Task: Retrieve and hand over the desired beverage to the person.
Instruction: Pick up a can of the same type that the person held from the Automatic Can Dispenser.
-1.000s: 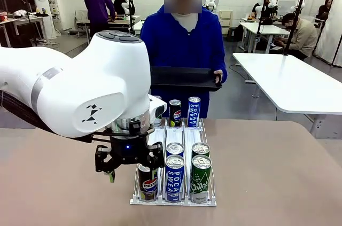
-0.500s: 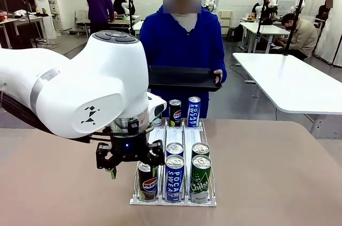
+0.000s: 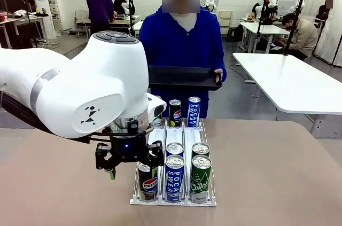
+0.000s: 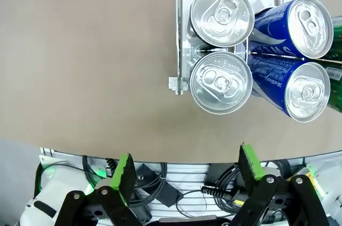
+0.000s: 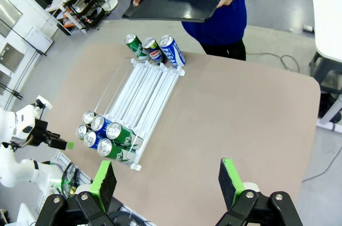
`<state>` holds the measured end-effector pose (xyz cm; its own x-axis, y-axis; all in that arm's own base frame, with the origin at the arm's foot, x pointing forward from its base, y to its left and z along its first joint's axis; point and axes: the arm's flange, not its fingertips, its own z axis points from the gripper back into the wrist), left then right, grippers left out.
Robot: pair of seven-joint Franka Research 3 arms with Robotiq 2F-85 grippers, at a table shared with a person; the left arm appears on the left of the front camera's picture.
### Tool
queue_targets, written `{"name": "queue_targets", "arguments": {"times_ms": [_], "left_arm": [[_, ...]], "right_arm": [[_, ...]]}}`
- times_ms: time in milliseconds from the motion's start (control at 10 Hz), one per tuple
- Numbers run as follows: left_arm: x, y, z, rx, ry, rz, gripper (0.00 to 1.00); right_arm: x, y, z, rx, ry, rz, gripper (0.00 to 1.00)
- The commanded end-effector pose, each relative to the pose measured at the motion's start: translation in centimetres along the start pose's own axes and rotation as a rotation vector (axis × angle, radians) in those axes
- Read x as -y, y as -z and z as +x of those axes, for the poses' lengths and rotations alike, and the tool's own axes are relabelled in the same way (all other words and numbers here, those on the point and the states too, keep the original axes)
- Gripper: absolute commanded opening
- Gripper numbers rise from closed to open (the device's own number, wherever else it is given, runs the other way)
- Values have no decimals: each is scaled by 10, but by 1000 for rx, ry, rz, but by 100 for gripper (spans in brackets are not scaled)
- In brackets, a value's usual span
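Several beverage cans stand in a white wire rack [image 3: 211,200]. At its near end are a Pepsi can [image 3: 148,182], a blue Pocari Sweat can [image 3: 175,179] and a green can [image 3: 200,180], with more behind them. My left gripper [image 3: 133,166] hangs open just short of the Pepsi can, holding nothing. In the left wrist view, the left gripper [image 4: 187,167] is short of two silver can tops [image 4: 220,82]. My right gripper [image 5: 167,182] is open and empty, high over the table. The person [image 3: 181,39] in a blue hoodie stands at the far side.
The person holds a black tray [image 3: 184,78] level over the table's far edge, just beyond the rack's back cans [image 3: 184,111]. Bare brown tabletop [image 3: 267,172] lies to the rack's left and right. Other tables and people are farther back in the room.
My left arm has shifted very slightly. Both grippers have stayed open, and the cans and tray have not moved.
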<state>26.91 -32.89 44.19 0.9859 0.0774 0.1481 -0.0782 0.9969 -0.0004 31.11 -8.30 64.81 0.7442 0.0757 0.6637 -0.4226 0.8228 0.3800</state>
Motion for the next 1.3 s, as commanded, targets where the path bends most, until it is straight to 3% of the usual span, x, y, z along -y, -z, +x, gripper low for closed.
{"name": "queue_targets", "arguments": {"times_ms": [0,200,700,1200], "left_arm": [[5,6,15,6,102,-51,100],[9,12,31,16,148,-71,100],[8,27,57,95,113,-45,100],[11,36,61,47,96,-62,100]], "right_arm": [[2,1,1,8,-6,30,100],[2,1,1,8,-6,30,100],[2,1,1,8,-6,30,100],[2,1,1,8,-6,30,100]]}}
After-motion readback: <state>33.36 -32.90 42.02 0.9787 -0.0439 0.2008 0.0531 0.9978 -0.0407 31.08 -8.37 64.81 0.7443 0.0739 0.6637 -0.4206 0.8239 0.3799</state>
